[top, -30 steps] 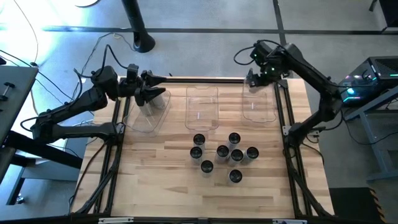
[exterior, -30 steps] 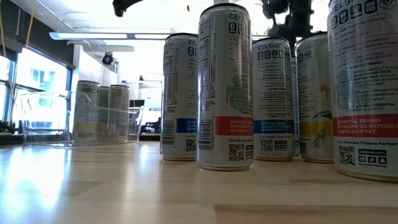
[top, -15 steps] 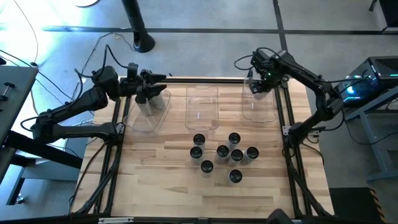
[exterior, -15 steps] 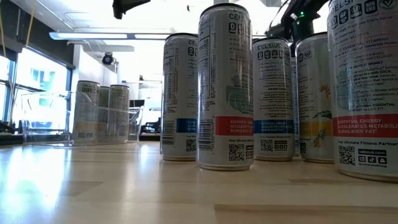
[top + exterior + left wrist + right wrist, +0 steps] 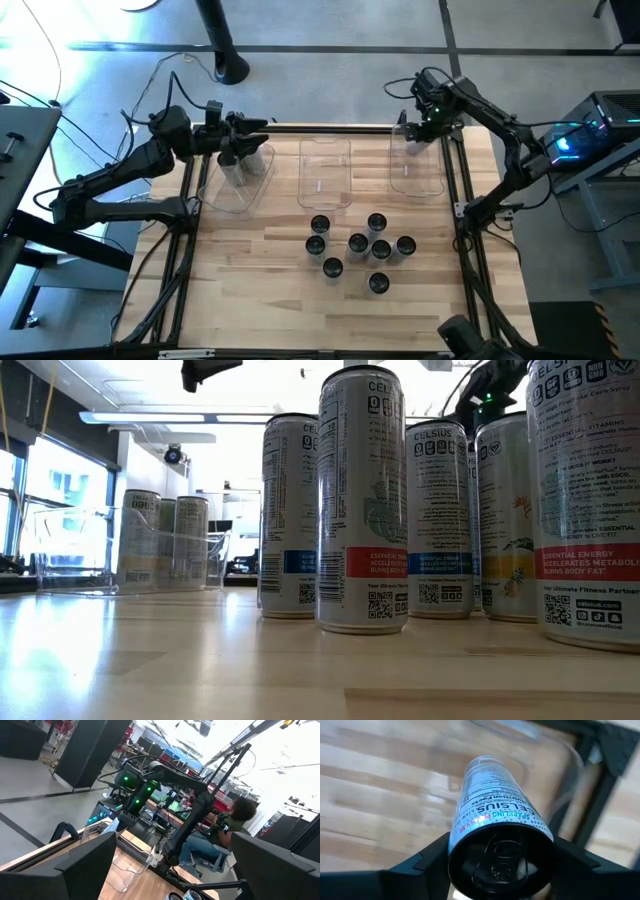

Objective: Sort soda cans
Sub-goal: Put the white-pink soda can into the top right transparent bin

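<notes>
Nearest the low camera, eight soda cans [image 5: 357,250] stand upright in a loose cluster on the wooden worktop [image 5: 250,300], long axes vertical, dark tops up, printed panels facing the low view.

Farther back, three clear bins lie side by side along the far edge: left bin [image 5: 237,180], middle bin [image 5: 325,175], right bin [image 5: 415,168]. The left bin holds several upright cans [image 5: 160,540].

The left hand [image 5: 243,142] hangs over the far end of the left bin, fingers spread wide and empty.

The right hand [image 5: 420,128] is above the far end of the right bin, its fingers closed on one held can [image 5: 497,845]. In the right wrist view that can's long axis runs away from the camera, its pull-tab top toward the wrist.

A seated person [image 5: 227,832] shows beyond the worktop.
</notes>
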